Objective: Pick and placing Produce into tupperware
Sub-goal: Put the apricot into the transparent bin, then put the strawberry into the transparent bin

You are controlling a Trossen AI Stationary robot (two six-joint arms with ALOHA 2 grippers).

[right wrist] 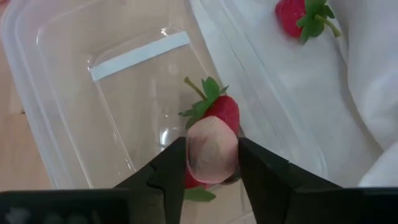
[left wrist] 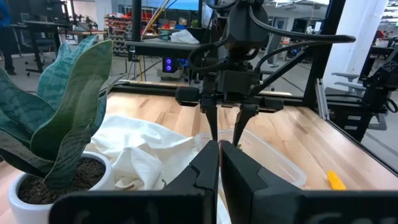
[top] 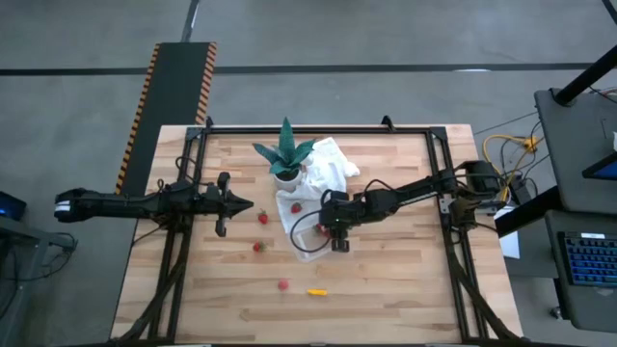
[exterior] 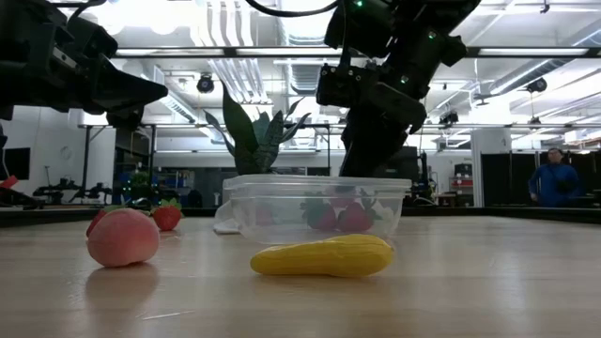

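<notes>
My right gripper [right wrist: 212, 171] reaches down into the clear tupperware [right wrist: 43, 124], shut on a pale pinkish round piece [right wrist: 212, 148]. A red strawberry [right wrist: 222, 111] lies in the tupperware just behind that piece, and more red shows under it. The tupperware [top: 310, 246] sits partly on the white cloth [top: 328, 172]. Loose on the wood lie strawberries [top: 262, 219] [top: 257, 248], a pink piece [exterior: 122, 237] and a yellow elongated piece [exterior: 324, 255]. One strawberry [right wrist: 301, 17] lies on the cloth. My left gripper [left wrist: 219, 163] waits shut and level at the table's left [top: 241, 203]. My right gripper pinches the pale round piece by its two opposite sides [right wrist: 191, 152] between its two fingers. The fingers slant down from the table's right side into the tupperware. The piece sits low inside, right over the red strawberries; whether it rests on them I cannot tell.
A green spiky plant in a white pot [top: 285, 159] stands on the cloth, just beyond the tupperware. A black frame [top: 318, 129] runs around the tabletop. Bare wood lies toward the near edge and the right. A person [exterior: 552, 178] stands far back in the room.
</notes>
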